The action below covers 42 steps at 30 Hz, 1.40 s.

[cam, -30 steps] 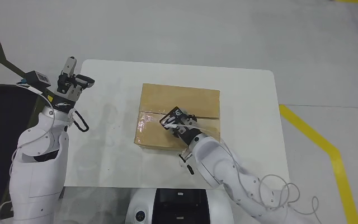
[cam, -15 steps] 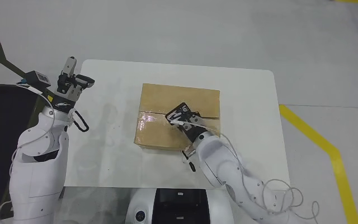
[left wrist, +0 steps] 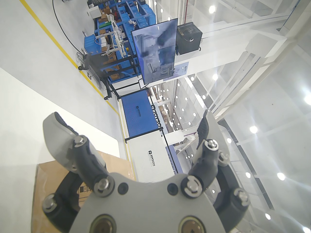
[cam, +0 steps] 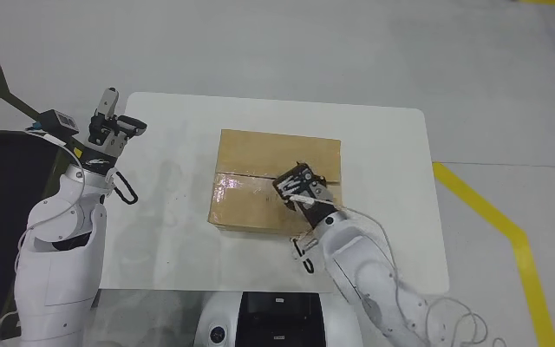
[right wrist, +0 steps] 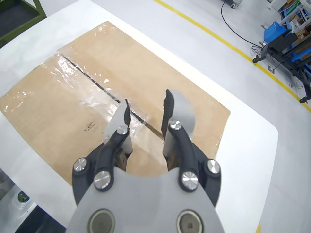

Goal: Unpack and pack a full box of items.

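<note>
**One taped box, two empty grippers**

One white table [cam: 390,139] carried the cardboard box [cam: 260,156], which sat near its middle with the flaps shut. Clear tape [right wrist: 80,71] ran along the box's centre seam. My right gripper [right wrist: 147,98] was over the box top, at the seam, fingers narrowly parted and holding nothing. I could not tell whether they touched the tape. My left gripper [left wrist: 131,120] was well apart from the box, fingers spread wide and empty.
</note>
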### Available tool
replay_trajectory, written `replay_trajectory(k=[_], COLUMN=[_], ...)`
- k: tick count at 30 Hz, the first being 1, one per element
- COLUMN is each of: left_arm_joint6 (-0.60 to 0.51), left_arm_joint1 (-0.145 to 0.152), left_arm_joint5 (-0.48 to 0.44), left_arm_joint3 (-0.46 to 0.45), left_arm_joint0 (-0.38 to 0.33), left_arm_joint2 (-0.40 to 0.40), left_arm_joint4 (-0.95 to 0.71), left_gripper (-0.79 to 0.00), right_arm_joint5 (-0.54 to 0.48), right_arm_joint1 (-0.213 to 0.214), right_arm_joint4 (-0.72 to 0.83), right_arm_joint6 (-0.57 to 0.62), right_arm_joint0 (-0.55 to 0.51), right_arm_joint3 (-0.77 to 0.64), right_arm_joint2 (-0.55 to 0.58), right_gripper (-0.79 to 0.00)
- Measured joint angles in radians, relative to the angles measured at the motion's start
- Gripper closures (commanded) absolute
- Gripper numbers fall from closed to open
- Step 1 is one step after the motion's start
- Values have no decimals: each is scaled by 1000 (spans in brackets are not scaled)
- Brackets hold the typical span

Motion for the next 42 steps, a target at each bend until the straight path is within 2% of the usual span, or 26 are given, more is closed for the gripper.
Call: replay_trajectory(k=[2, 12, 25, 35, 36, 37, 38, 39, 40, 42], left_arm_joint6=[0, 0, 0, 0, 0, 0, 0, 0, 0, 0], left_arm_joint1=[0, 0, 0, 0, 0, 0, 0, 0, 0, 0], left_arm_joint5=[0, 0, 0, 0, 0, 0, 0, 0, 0, 0], left_arm_joint3=[0, 0, 0, 0, 0, 0, 0, 0, 0, 0], left_arm_joint0=[0, 0, 0, 0, 0, 0, 0, 0, 0, 0], left_arm_joint2=[0, 0, 0, 0, 0, 0, 0, 0, 0, 0], left_arm_joint4=[0, 0, 0, 0, 0, 0, 0, 0, 0, 0], left_gripper=[-785, -785, -785, -785, -785, -785, -785, -785, -785, -785], right_arm_joint5=[-6, 33, 60, 71, 73, 74, 74, 74, 74, 71], right_arm_joint1=[-2, -28, -72, -105, -108, -112, -115, -118, -121, -126], right_arm_joint4=[-43, -166, -214, -250, -256, -263, -266, -269, -271, -272], right_arm_joint6=[-1, 23, 74, 84, 87, 91, 93, 95, 95, 92], right_arm_joint0=[-5, 28, 95, 147, 151, 156, 158, 160, 161, 162], right_arm_joint3=[5, 58, 148, 207, 213, 219, 223, 226, 229, 233], right_arm_joint2=[-21, -91, -125, -145, -148, -153, -156, -158, -160, -162], right_gripper=[-705, -634, -643, -591, -570, -502, -477, -369, -332, -191])
